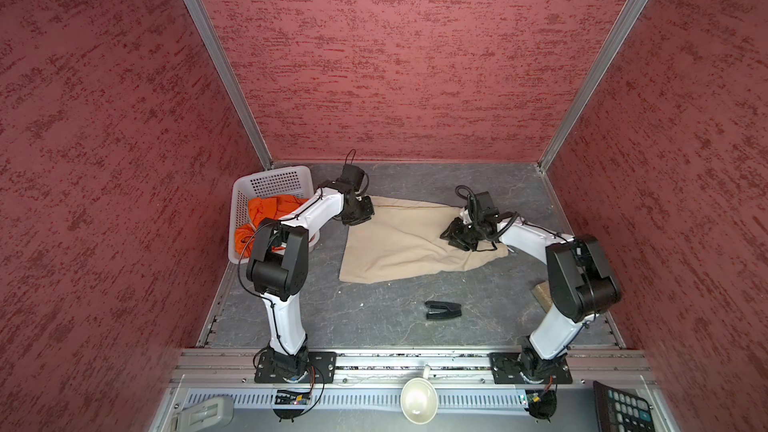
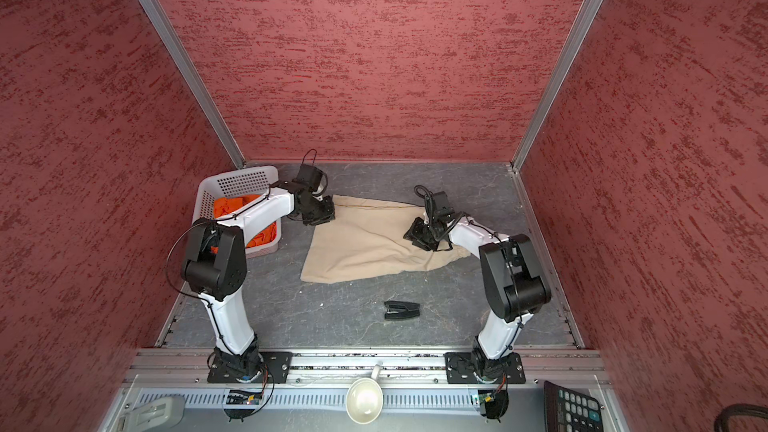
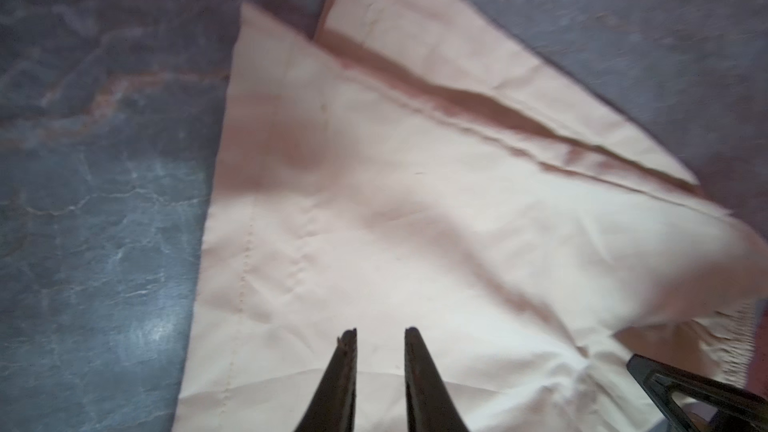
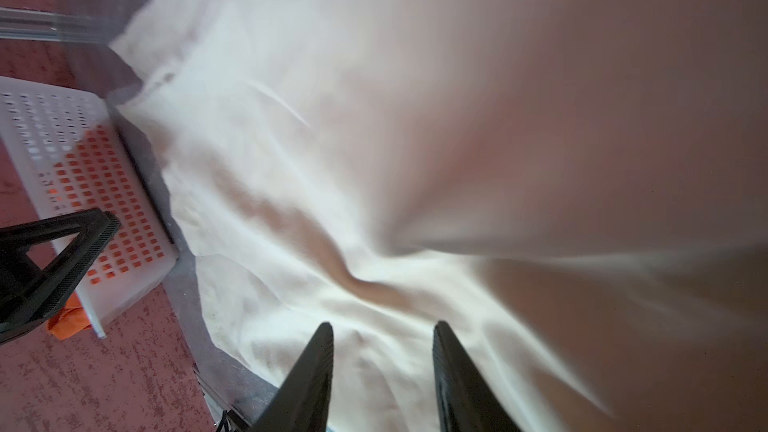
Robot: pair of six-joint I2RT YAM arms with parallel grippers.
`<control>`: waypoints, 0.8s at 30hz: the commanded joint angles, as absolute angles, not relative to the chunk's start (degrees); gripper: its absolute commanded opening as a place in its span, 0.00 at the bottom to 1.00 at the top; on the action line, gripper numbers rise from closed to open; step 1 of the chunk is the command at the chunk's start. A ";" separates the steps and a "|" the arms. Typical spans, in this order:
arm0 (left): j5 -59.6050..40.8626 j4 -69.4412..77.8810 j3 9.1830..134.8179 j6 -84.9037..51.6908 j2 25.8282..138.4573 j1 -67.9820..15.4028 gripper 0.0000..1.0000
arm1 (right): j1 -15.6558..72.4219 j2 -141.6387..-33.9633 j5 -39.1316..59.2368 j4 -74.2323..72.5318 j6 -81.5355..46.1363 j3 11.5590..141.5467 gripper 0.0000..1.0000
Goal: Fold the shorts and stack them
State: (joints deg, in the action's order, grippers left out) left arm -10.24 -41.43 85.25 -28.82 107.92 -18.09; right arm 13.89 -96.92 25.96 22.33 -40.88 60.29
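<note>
The beige shorts [image 1: 405, 243] [image 2: 361, 243] lie spread flat on the grey table in both top views, with the gathered waist toward the right arm. My left gripper [image 1: 358, 214] [image 2: 319, 213] hovers at their far left corner. In the left wrist view it [image 3: 380, 331] is open by a narrow gap over the beige cloth [image 3: 415, 209], with nothing between its fingers. My right gripper [image 1: 459, 238] [image 2: 420, 238] sits over the waist end. It [image 4: 382, 326] is open wider above rumpled cloth [image 4: 332, 160]. The orange shorts [image 1: 270, 209] [image 2: 232, 205] lie bunched in the basket.
The white perforated basket [image 1: 249, 191] [image 2: 208, 195] [image 4: 41, 126] stands at the far left, against the wall. A small black forked part [image 1: 442, 310] [image 2: 401, 310] lies on the table in front of the beige shorts. A white cup [image 1: 417, 401] and a calculator [image 1: 623, 409] sit beyond the front rail.
</note>
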 commanded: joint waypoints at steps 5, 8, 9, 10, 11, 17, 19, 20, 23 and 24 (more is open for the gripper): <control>-11.10 -41.14 83.31 -28.17 106.73 -20.04 0.25 | -5.38 -80.23 24.51 26.63 -38.56 52.62 0.49; -11.12 -40.39 81.31 -28.90 106.53 -20.28 0.25 | -13.83 -76.17 27.06 24.60 -38.15 46.73 0.60; -11.09 -40.11 80.82 -29.21 106.31 -20.26 0.25 | -15.94 -75.94 28.02 23.76 -37.88 45.18 0.63; -11.14 -39.99 80.44 -29.33 106.25 -20.30 0.25 | -17.72 -76.42 29.58 23.19 -36.89 44.17 0.65; -11.22 -39.82 80.18 -29.44 106.25 -20.29 0.25 | -18.79 -77.35 30.75 23.12 -35.91 43.75 0.66; -10.77 -39.52 79.94 -29.61 106.46 -20.30 0.25 | -19.78 -82.97 37.08 22.16 -38.45 40.93 0.69; -10.83 -39.46 80.14 -29.80 106.53 -20.32 0.25 | -19.78 -82.97 37.99 17.77 -41.54 38.61 0.70; -10.77 -39.46 80.41 -29.75 106.59 -20.50 0.25 | -19.79 -83.72 38.74 15.80 -43.02 37.96 0.71; -10.64 -39.42 81.20 -29.66 107.04 -20.85 0.25 | -19.61 -86.39 41.35 11.31 -45.67 37.22 0.72; -10.71 -39.66 81.63 -29.62 107.35 -20.87 0.25 | -19.60 -87.05 41.31 10.75 -45.75 37.35 0.72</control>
